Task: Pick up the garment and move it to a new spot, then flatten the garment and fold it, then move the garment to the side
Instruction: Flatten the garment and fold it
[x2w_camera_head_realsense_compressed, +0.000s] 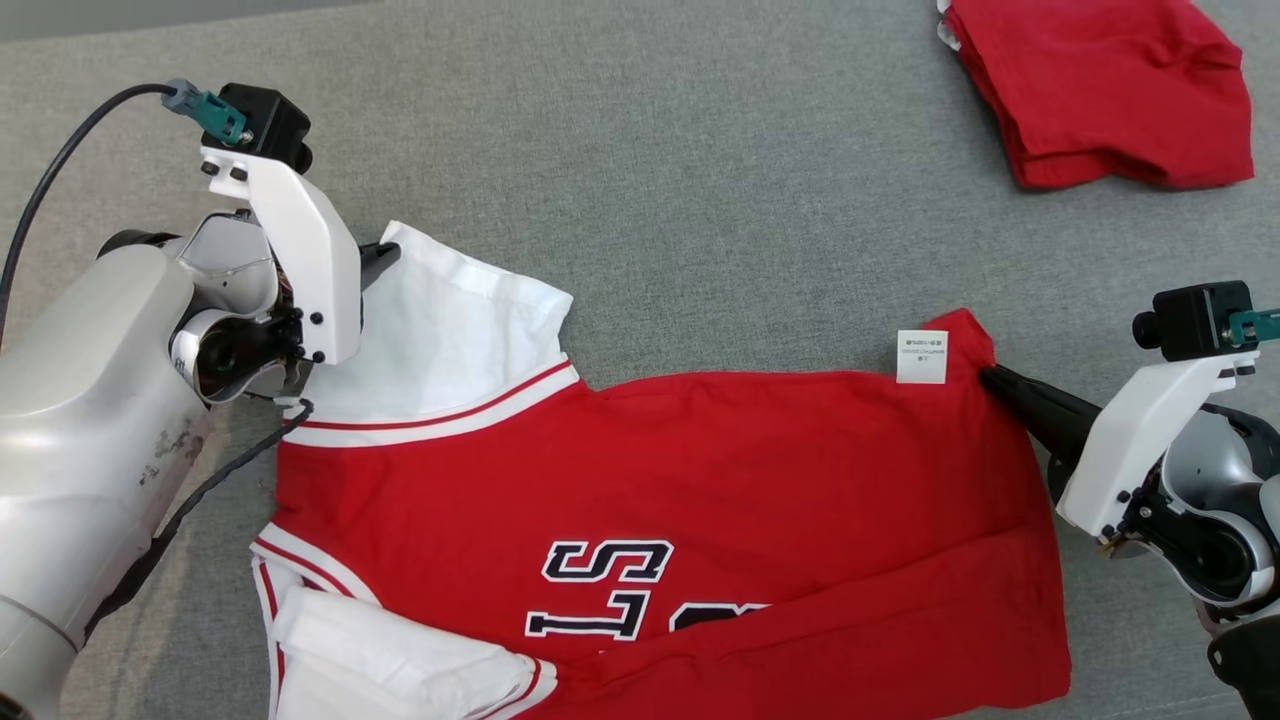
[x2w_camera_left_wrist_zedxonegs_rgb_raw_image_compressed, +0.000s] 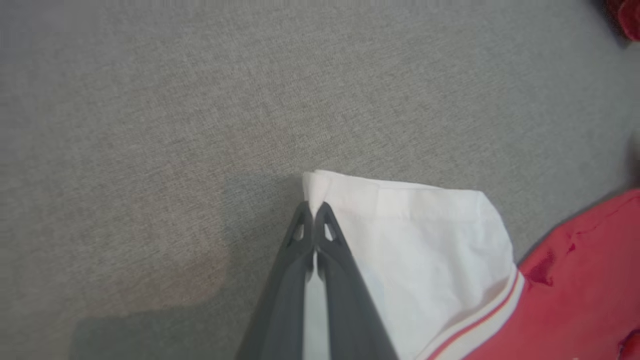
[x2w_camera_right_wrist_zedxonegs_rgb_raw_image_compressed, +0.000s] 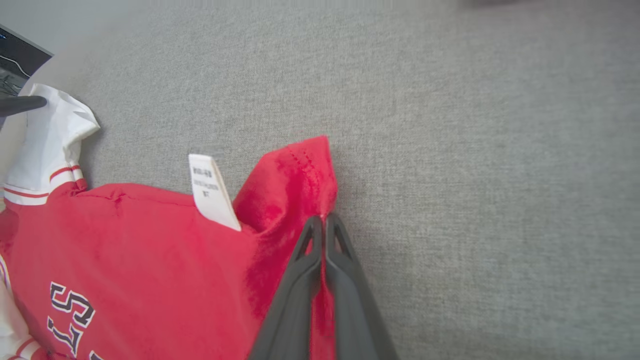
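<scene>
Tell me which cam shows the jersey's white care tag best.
Right wrist view: the care tag is large and close, sticking up from the red jersey beside the right gripper, its print lines visible. Head view has it smaller, at the hem corner.

Jersey (x2w_camera_head_realsense_compressed: 760, 470): lower part runs off the head view's bottom edge, lettering (x2w_camera_head_realsense_compressed: 605, 590) cut short. Tag (x2w_camera_head_realsense_compressed: 921, 357) print too small to read. My left gripper (x2w_camera_head_realsense_compressed: 385, 253) mostly hidden behind its mount (x2w_camera_head_realsense_compressed: 310, 260).

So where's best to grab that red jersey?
On the jersey, its two far corners: white sleeve cuff from the left, red hem corner from the right. Both poke out flat beyond the body. The left gripper and right gripper are shut there.
</scene>
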